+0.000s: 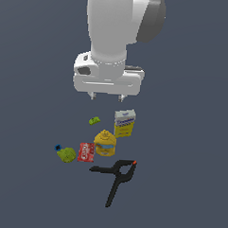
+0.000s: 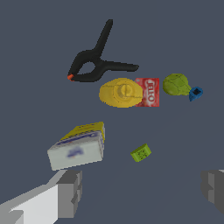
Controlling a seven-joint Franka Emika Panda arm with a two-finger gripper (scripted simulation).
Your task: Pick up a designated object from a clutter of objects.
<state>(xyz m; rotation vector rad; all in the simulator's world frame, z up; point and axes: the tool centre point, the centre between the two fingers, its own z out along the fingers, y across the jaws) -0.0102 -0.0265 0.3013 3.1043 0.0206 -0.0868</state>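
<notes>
The tiny lime-green blocky piece (image 1: 94,120) lies alone on the grey floor, also in the wrist view (image 2: 141,152). My gripper (image 1: 107,96) hangs open and empty well above it, fingers pointing down. In the wrist view both grey fingertips (image 2: 70,192) show, spread wide, with the green piece between and beyond them. The clutter sits nearby: a yellow-and-white box (image 1: 124,122), a squat yellow container (image 1: 105,143), a red packet (image 1: 86,152), a yellow-green lump with a blue bit (image 1: 66,154) and a black spring clamp (image 1: 116,175).
The box (image 2: 78,146) stands closest to the green piece, on the exterior view's right of it. The yellow container (image 2: 121,92), red packet (image 2: 148,92), lump (image 2: 176,84) and clamp (image 2: 94,61) lie farther off. The floor is plain dark grey.
</notes>
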